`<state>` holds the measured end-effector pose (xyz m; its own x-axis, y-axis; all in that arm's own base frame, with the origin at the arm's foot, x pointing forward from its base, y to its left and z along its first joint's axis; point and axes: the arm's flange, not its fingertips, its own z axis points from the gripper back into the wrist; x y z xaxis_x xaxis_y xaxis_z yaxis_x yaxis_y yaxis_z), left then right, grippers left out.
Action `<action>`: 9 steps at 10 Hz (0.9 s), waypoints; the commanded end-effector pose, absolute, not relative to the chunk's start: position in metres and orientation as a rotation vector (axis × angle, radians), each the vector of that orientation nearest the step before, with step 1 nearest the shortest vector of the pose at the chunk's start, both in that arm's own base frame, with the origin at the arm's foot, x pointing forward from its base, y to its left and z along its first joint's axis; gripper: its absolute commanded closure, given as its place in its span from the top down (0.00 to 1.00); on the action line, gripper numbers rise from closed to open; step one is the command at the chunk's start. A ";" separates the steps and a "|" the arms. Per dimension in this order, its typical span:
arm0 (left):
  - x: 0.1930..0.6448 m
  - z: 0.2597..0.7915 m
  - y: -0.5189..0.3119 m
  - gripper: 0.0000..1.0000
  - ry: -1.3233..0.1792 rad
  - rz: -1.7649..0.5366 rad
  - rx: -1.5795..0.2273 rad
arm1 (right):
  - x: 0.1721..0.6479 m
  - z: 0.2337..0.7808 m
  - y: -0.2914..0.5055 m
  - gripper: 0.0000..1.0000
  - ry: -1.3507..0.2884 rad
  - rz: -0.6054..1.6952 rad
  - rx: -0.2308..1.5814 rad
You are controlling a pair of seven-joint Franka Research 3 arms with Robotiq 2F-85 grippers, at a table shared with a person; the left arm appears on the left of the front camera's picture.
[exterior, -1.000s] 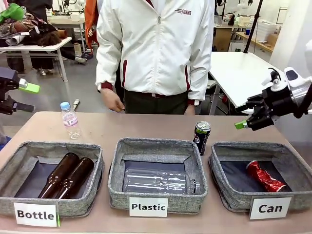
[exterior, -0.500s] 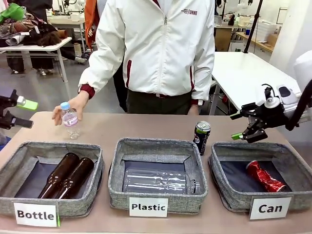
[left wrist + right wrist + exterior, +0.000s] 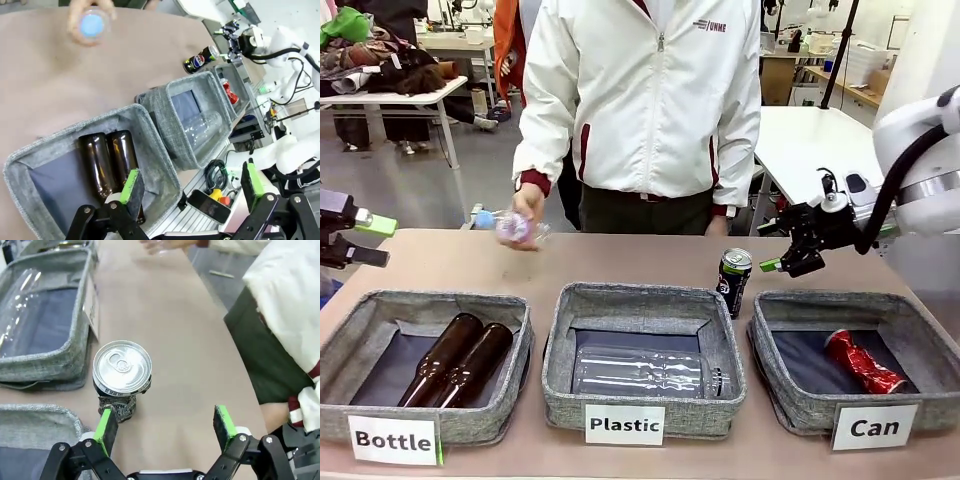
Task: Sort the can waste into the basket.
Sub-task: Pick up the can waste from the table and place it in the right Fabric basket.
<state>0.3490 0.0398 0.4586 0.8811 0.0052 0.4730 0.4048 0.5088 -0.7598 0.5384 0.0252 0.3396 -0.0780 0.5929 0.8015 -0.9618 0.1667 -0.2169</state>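
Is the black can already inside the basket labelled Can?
No, the black can stands upright on the table, just outside the Can basket.

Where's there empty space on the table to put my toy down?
The bare tabletop behind the Bottle tray and Plastic tray, between the person's hand and the black can, is free. So is the Can basket's left half, beside the red can. Crowded: those two trays hold bottles, and the right gripper hovers by the black can.
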 end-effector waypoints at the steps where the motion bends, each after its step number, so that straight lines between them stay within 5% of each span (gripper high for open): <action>1: 0.344 0.464 0.040 1.00 -0.427 -0.244 -1.019 | 0.557 0.343 0.025 1.00 -0.827 1.457 0.496; 9: 0.344 0.464 0.040 1.00 -0.427 -0.244 -1.019 | 0.591 0.297 0.049 1.00 -0.692 1.566 0.705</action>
<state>0.3474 0.0393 0.4608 0.8843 0.0058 0.4669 0.4001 0.5059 -0.7642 0.5803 0.0532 0.2959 -0.1151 0.6393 0.7603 -0.9929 -0.0963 -0.0694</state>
